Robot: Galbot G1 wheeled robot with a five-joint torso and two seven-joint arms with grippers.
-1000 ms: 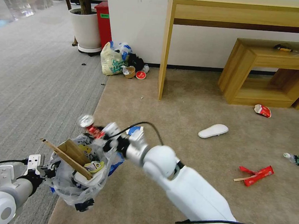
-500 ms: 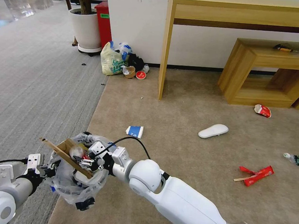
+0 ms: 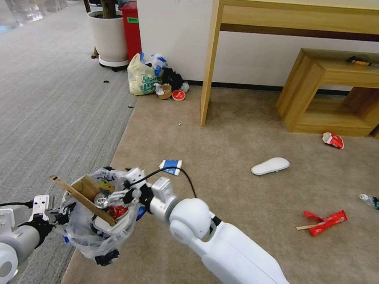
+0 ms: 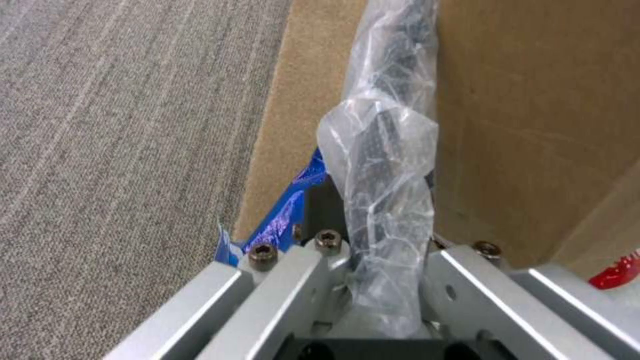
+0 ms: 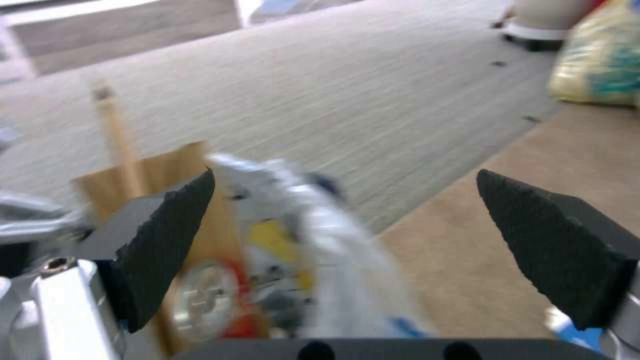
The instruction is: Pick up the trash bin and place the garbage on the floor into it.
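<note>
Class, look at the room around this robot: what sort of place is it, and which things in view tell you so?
Probably an office or lobby interior: grey striped carpet meeting beige short-pile carpet, a light wooden console table against a white wall, and a large white planter pot holding a plant.

Head view: even, bright indoor light with soft shadows. A darker band lies under the table [image 3: 308,14] and inside the low shelf [image 3: 347,89]. Glare shows on the shiny floor at far upper left. Straight edges bow toward the frame borders, a wide-lens effect. Left wrist view: sharp on the carpet [image 4: 120,150], with mild sheen on the plastic bag [image 4: 383,165]. Right wrist view: bin contents [image 5: 267,260] smeared by motion blur, background soft and washed out.
</note>
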